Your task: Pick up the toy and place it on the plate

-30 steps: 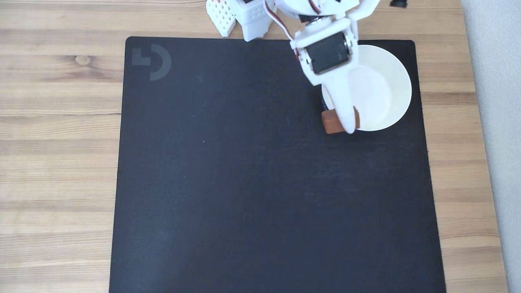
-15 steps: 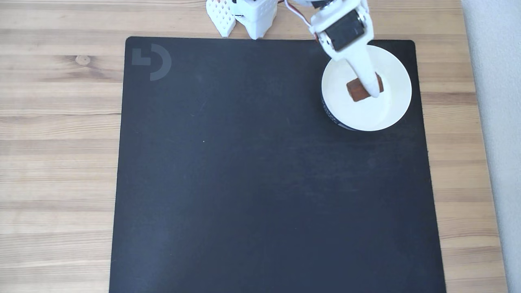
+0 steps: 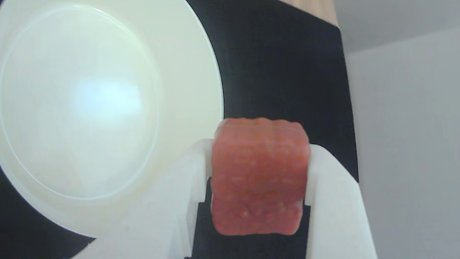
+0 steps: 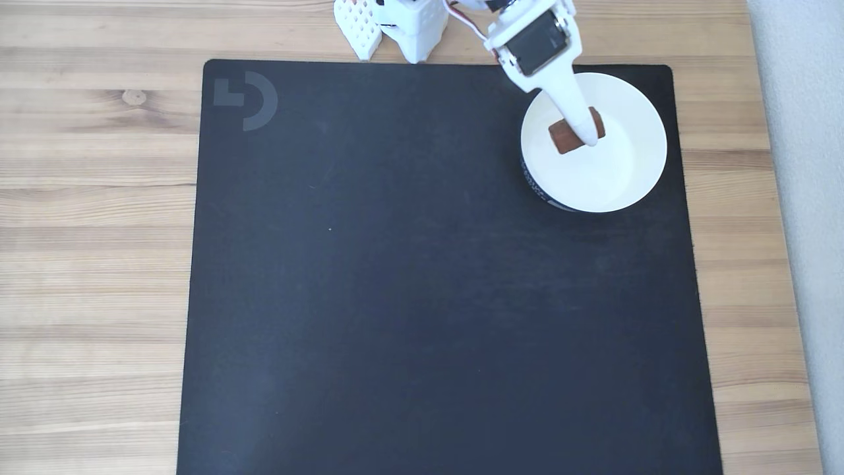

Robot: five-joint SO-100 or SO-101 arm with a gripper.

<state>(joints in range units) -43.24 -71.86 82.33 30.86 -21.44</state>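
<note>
Soft even daylight; glare on the plate [image 3: 107,97], wrist view blurry.

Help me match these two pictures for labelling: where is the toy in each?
Wrist view: toy low and centre-right, clamped between the white fingers.
Fixed view: toy upper right, over the plate, partly under a finger.
Shared landmark: the white plate.

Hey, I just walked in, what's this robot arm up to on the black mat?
The white two-finger gripper is clamped on a small reddish-brown rectangular toy block, one finger on either side. In the fixed view the block sits over the round white deep plate, which rests near the far right corner of the black mat on a wooden table. The block is not yet released, and whether it touches the plate cannot be told.
</note>
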